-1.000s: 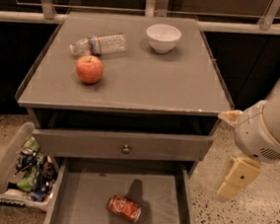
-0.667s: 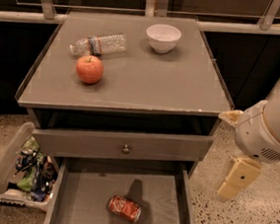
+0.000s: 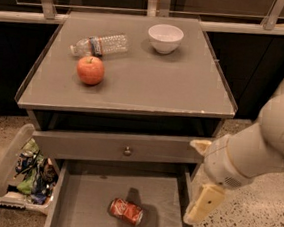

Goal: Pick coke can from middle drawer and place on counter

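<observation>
Plastic bin (image 3: 5, 185) of clutter noted left of coke can (image 3: 126, 211). Can found lying on side on floor of middle drawer (image 3: 86, 200), drawer open. Desk (image 3: 150, 83) located above can. Gripper (image 3: 198, 183) held right of can, over drawer's side wall; fingers spread wide, nothing grasped. Step judged: approach, grasp not yet made. Next move judged: gripper to be brought left over can, lowered, closed across its body.

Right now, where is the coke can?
In the camera view, the coke can lies on its side in the open middle drawer, left of the gripper at the drawer's right wall.
</observation>
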`<state>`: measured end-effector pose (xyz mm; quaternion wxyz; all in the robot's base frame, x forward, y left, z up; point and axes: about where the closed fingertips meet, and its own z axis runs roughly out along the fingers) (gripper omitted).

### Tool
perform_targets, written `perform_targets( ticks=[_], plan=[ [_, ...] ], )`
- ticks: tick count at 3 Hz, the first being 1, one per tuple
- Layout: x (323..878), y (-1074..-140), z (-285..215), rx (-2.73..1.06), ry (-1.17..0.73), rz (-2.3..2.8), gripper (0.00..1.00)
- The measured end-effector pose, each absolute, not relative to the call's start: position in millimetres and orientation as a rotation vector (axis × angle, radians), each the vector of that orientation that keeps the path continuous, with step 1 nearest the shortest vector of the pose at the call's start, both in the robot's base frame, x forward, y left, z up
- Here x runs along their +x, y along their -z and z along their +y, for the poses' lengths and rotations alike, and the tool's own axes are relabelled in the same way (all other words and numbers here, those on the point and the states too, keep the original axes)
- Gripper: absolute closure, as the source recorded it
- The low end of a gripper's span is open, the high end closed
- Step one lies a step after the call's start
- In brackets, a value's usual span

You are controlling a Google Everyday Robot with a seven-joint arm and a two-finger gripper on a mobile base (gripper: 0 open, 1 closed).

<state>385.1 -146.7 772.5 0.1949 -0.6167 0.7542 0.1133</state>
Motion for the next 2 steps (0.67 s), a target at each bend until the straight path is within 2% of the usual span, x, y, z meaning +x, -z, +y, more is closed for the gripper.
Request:
perform_targets(
  ticks=[2],
  plan=[
    [383,-653,-118,-1.715,-0.451,2.087,0.0]
  ],
)
